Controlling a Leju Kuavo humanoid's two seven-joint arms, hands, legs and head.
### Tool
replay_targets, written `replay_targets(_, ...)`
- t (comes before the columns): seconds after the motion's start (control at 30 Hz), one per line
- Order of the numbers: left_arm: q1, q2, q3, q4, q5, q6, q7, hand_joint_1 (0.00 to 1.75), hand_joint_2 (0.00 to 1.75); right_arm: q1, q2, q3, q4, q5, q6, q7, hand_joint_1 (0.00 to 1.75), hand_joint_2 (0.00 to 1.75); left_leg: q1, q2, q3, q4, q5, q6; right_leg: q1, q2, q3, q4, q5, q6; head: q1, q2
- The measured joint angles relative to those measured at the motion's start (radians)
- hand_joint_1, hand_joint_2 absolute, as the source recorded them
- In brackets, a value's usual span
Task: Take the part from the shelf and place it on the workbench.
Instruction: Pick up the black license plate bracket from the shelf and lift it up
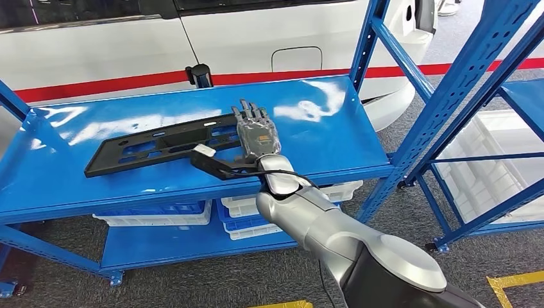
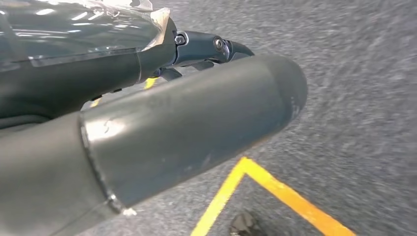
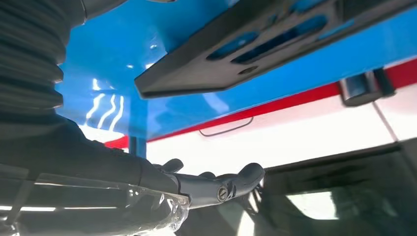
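I see the long flat black plastic part with slotted cut-outs (image 1: 157, 145) lying flat on the top level of the blue metal shelf (image 1: 70, 186). Its long axis runs left to right across the shelf, tilted slightly, with the left end nearer to me and the right end farther back. The part sits roughly mid-depth, with bare blue surface on its far side, to its left, and a wide stretch to its right out to the blue upright post (image 1: 369, 38).

My right robot hand (image 1: 256, 131) is over the part's right end, fingers stretched out flat and apart, clasping nothing; I cannot tell whether the palm touches the part. In the right wrist view the part (image 3: 255, 44) is apart from the extended fingers (image 3: 231, 183).

My left robot hand (image 2: 187, 128) hangs above grey carpet floor (image 2: 354, 98) with a yellow line (image 2: 275, 189); I cannot tell its state.

Under the shelf's top level are white plastic bins (image 1: 244, 205) on the lower level. Behind the shelf stands a white vehicle behind a red barrier belt.
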Motion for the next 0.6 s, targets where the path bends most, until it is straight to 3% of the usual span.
replay_targets(0.07,0.0,0.003,0.008,0.0,0.018,-0.006,-0.06,0.0,0.0,0.006,-0.006,-0.046,0.006,-0.064,-0.029,-0.069,0.0,1.75,0.0,0.0,0.0,0.0,0.0,0.0,0.0,0.0,0.0,0.0,0.0,0.0,0.0,0.0)
replay_targets(0.27,0.0,0.022,0.045,0.0,0.071,-0.08,-0.33,0.0,0.0,0.073,0.008,-0.265,-0.053,-0.286,-0.013,-0.458,0.0,1.75,0.001,0.0,0.0,0.0,0.0,0.0,0.0,0.0,0.0,0.0,0.0,0.0,0.0,0.0)
replay_targets(0.4,-0.001,0.036,0.057,0.0,0.085,-0.147,-0.448,0.0,0.0,0.159,0.021,-0.344,-0.186,-0.402,0.087,-0.557,0.0,0.0,0.001,0.0,0.0,0.0,0.0,0.0,0.001,0.0,0.0,0.0,0.0,0.0,0.0,0.0)
replay_targets(0.6,-0.003,0.057,0.073,0.0,0.1,-0.228,-0.529,0.0,0.0,0.244,0.022,-0.355,-0.329,-0.472,0.14,-0.608,0.0,0.0,0.001,0.0,0.0,0.0,0.0,0.0,0.0,0.0,0.0,0.0,0.0,0.0,0.0,0.0)
